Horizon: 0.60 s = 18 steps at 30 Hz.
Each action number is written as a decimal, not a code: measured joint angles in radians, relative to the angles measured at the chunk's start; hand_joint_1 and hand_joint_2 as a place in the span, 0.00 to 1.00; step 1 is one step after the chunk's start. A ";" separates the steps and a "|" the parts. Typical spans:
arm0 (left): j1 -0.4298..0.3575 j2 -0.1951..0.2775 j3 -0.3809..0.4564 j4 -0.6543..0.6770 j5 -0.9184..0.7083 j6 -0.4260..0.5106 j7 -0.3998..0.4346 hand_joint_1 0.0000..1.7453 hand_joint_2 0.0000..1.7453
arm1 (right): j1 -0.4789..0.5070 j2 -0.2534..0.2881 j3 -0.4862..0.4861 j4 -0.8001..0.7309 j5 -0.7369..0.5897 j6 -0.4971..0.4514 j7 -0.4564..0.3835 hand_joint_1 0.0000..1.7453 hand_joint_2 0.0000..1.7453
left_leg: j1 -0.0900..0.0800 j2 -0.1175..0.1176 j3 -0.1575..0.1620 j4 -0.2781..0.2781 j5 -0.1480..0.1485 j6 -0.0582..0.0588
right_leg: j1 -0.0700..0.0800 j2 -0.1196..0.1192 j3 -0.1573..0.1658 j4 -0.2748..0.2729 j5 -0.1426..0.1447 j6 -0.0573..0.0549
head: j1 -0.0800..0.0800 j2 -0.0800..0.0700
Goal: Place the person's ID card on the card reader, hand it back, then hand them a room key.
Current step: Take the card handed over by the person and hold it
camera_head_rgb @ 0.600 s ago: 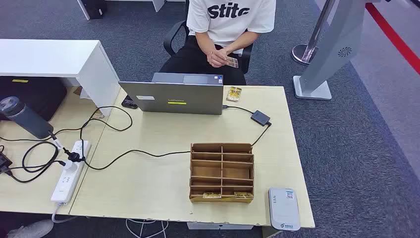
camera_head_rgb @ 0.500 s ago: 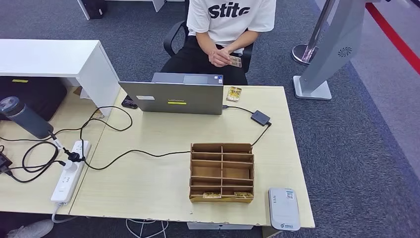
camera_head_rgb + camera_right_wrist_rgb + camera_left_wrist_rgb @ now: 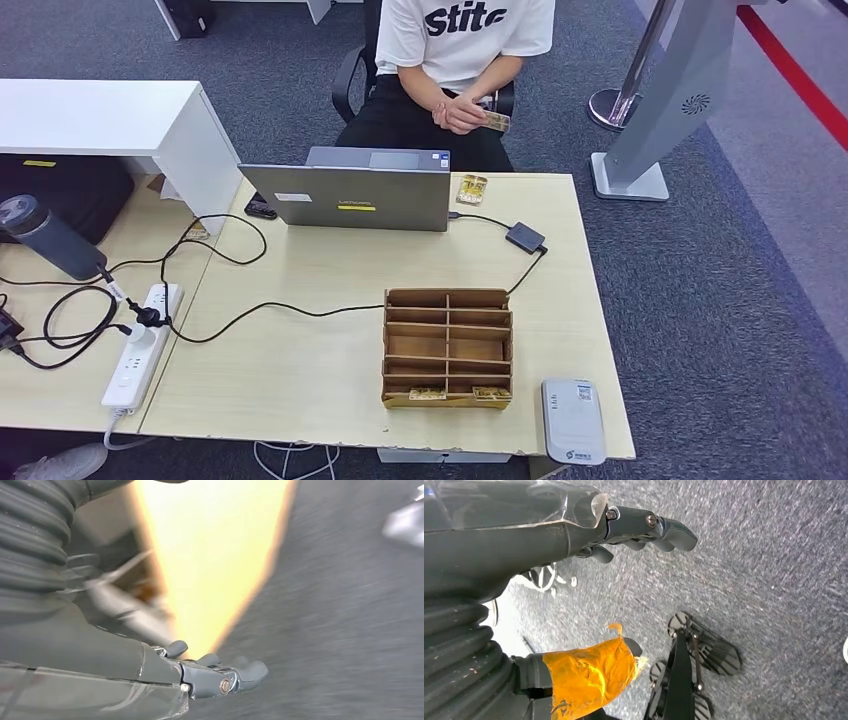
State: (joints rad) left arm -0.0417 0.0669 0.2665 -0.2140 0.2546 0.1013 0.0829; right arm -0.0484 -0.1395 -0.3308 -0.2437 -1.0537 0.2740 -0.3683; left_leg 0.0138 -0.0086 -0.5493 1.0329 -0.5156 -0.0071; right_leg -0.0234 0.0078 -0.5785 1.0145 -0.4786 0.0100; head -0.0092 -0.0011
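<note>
A seated person in a white T-shirt [image 3: 463,30] beyond the desk holds the ID card [image 3: 497,121] in both hands above their lap. The white card reader [image 3: 573,420] lies flat at the desk's near right corner. Just left of it, a cardboard organizer [image 3: 448,346] holds key cards [image 3: 490,393] in its nearest row. A further card [image 3: 471,188] lies on the desk by the laptop. My left hand [image 3: 549,545] hangs over the carpet, fingers apart and holding nothing, with orange tape on the thumb [image 3: 589,680]. Fingers out and holding nothing, my right hand [image 3: 200,672] is beside the desk edge, in a blurred picture.
A grey laptop [image 3: 350,195] stands open at the desk's far edge, with a cable running to a small black box [image 3: 526,238]. A power strip [image 3: 140,345] and cables lie to the left, near a dark bottle [image 3: 50,235]. A grey kiosk stand [image 3: 660,90] is at the far right.
The person has shifted a little and moved the ID card to the right of the picture, slightly outward from their lap. The blur in the right wrist view suggests my right arm is moving.
</note>
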 joint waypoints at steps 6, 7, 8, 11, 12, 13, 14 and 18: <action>0.001 -0.009 0.028 0.000 0.016 -0.004 -0.002 0.00 1.00 | -0.061 -0.015 -0.125 -0.137 0.142 0.029 -0.159 0.00 1.00 | 0.000 0.002 0.000 0.000 0.001 0.001 | 0.000 0.001 0.000 0.000 0.001 0.000 | 0.000 0.000; 0.001 -0.012 0.033 0.000 0.017 -0.003 -0.004 0.00 1.00 | -0.068 -0.006 -0.156 -0.195 0.208 0.015 -0.162 0.00 1.00 | 0.000 0.002 0.000 0.000 0.001 0.001 | 0.000 0.001 0.000 0.001 0.001 0.000 | 0.000 0.000; 0.001 -0.014 0.038 0.000 0.017 -0.001 -0.005 0.00 1.00 | -0.074 0.009 -0.194 -0.262 0.288 0.000 -0.156 0.00 1.00 | 0.000 0.002 0.000 0.000 0.001 0.001 | 0.000 0.001 0.000 0.001 0.001 0.000 | 0.000 0.000; 0.002 -0.021 0.052 0.000 0.017 0.002 -0.012 0.00 1.00 | -0.098 0.090 -0.328 -0.510 0.563 -0.021 -0.125 0.00 1.00 | 0.000 0.000 0.000 0.000 0.002 0.000 | 0.000 0.000 0.000 0.002 0.001 0.000 | 0.000 0.000; 0.003 -0.023 0.057 0.000 0.017 0.004 -0.015 0.00 1.00 | -0.106 0.126 -0.370 -0.603 0.646 -0.021 -0.122 0.00 1.00 | 0.000 -0.001 0.000 0.000 0.002 0.000 | 0.000 -0.001 0.000 0.002 0.001 0.000 | 0.000 0.000; 0.003 -0.025 0.062 0.000 0.018 0.008 -0.017 0.00 1.00 | -0.112 0.164 -0.406 -0.695 0.723 -0.020 -0.123 0.00 1.00 | 0.001 -0.003 0.000 0.000 0.003 0.000 | 0.000 -0.003 0.000 0.002 0.001 0.000 | 0.000 0.000; 0.004 -0.028 0.067 0.000 0.018 0.012 -0.019 0.00 1.00 | -0.117 0.201 -0.434 -0.790 0.800 -0.020 -0.135 0.00 1.00 | 0.001 -0.004 0.000 0.000 0.003 0.000 | 0.000 -0.004 0.000 0.003 0.001 0.000 | 0.000 0.000; 0.009 -0.038 0.087 0.000 0.019 0.028 -0.023 0.00 1.00 | -0.097 0.334 -0.434 -1.158 1.121 -0.072 -0.254 0.00 1.00 | 0.001 -0.005 -0.001 0.000 0.004 -0.001 | 0.001 -0.004 -0.001 0.003 0.000 -0.001 | 0.000 0.000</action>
State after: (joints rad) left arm -0.0331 0.0287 0.3534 -0.2136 0.2734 0.1291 0.0598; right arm -0.1451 0.1949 -0.7648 -1.4019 0.0675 0.2015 -0.6224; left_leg 0.0148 -0.0132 -0.5500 1.0327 -0.5120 -0.0080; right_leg -0.0229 0.0036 -0.5796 1.0176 -0.4785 0.0094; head -0.0091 -0.0011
